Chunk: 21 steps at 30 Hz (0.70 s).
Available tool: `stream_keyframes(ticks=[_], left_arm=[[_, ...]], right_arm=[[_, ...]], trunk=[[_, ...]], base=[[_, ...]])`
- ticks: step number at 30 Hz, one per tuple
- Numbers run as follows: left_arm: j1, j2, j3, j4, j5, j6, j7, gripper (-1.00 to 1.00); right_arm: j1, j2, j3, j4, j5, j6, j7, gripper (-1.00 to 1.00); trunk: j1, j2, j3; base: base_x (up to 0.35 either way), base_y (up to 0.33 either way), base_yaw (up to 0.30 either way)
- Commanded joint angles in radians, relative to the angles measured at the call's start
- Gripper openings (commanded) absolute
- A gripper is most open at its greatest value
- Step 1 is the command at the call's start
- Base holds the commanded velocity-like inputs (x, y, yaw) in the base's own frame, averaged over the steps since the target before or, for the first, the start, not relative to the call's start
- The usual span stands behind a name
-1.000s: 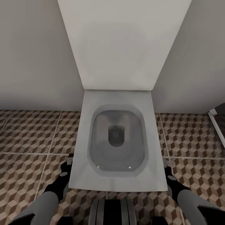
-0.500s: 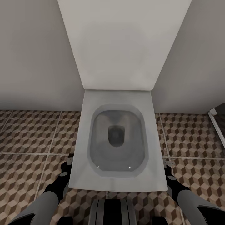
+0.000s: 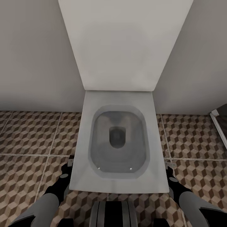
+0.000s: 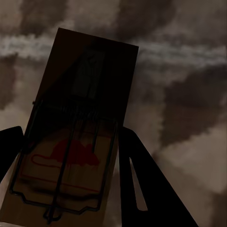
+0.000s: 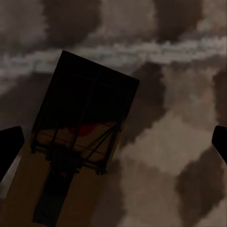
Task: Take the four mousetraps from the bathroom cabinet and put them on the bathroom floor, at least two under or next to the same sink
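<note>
In the left wrist view a wooden mousetrap [image 4: 87, 80] with dark wire and a red mark sits between the dark fingers [image 4: 142, 179] of my left gripper [image 4: 71, 161], which is shut on it. In the right wrist view the fingers of my right gripper [image 5: 113, 146] stand wide apart, with a second mousetrap [image 5: 90, 94] between them over the cube-patterned bathroom floor [image 5: 179, 142]; I cannot tell whether it rests on the tiles. In the head view both grippers [image 3: 68, 168] [image 3: 171, 172] hang low on either side of a toilet. The cabinet and the bathroom sink are out of view.
A white toilet [image 3: 118, 184] with its lid up stands straight ahead against the pale wall [image 3: 28, 63], between my two arms. The patterned floor [image 3: 31, 135] spreads to both sides. A white-edged frame [image 3: 219, 124] shows at the far right.
</note>
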Motion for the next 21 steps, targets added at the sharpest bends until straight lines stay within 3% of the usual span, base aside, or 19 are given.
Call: stream_keyframes(ticks=[1,21], left_arm=[[-0.001,-0.001,0.007,0.001,-0.011,-0.004,-0.002,-1.0],[-0.001,0.003,0.009,0.025,-0.01,-0.003,-0.002,-1.0]], right_arm=[[0.0,0.0,-0.004,0.001,-0.003,-0.004,0.002,1.0],[0.0,0.0,-0.004,0.001,-0.004,-0.004,0.005,1.0]], trunk=[[0.0,0.0,0.0],[0.0,0.0,0.0]], base=[[0.0,0.0,0.0],[0.0,0.0,0.0]])
